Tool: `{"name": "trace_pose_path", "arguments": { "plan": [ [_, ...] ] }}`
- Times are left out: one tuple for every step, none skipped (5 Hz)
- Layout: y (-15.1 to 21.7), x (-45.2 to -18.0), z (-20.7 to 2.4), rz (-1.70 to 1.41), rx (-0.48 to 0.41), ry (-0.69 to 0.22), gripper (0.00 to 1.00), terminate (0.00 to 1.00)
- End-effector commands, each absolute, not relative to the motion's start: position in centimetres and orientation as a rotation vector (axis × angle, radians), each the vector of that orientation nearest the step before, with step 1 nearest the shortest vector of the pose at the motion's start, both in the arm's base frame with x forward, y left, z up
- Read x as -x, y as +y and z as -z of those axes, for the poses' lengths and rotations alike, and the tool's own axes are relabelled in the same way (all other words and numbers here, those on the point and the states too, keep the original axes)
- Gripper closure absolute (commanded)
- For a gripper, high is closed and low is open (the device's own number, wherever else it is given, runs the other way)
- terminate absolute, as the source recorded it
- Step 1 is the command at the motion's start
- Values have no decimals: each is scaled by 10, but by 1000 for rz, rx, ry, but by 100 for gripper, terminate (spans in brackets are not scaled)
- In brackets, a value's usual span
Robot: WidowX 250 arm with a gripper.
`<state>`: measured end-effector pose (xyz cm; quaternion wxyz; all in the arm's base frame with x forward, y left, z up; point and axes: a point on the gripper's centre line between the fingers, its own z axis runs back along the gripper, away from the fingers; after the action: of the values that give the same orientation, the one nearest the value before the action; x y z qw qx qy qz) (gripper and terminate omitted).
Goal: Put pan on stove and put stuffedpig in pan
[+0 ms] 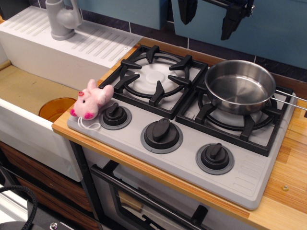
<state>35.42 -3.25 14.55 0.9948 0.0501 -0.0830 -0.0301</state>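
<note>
The shiny steel pan sits on the right burner of the grey two-burner stove. Its thin wire handle points right. The pan is empty. The pink stuffedpig lies on the stove's front left corner, beside the left knob. My gripper hangs at the top of the view, above and behind the stove. Its two dark fingers are apart and hold nothing.
A white sink with a grey faucet and an orange bowl in it lies left of the stove. A wooden counter surrounds the stove. An oven door handle runs below the front edge. The left burner is bare.
</note>
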Motion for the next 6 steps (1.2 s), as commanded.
{"name": "trace_pose_path", "arguments": {
  "plan": [
    [-33,-354,-146,60,-100,-166,0,0],
    [-35,-361,-119,65,-86,-216,0,0],
    [-37,-366,-100,69,-60,-244,0,0],
    [-36,-368,-85,75,-44,-269,0,0],
    [-34,-367,-78,77,-40,-277,0,0],
    [-36,-366,-69,78,-47,-292,0,0]
  ]
}}
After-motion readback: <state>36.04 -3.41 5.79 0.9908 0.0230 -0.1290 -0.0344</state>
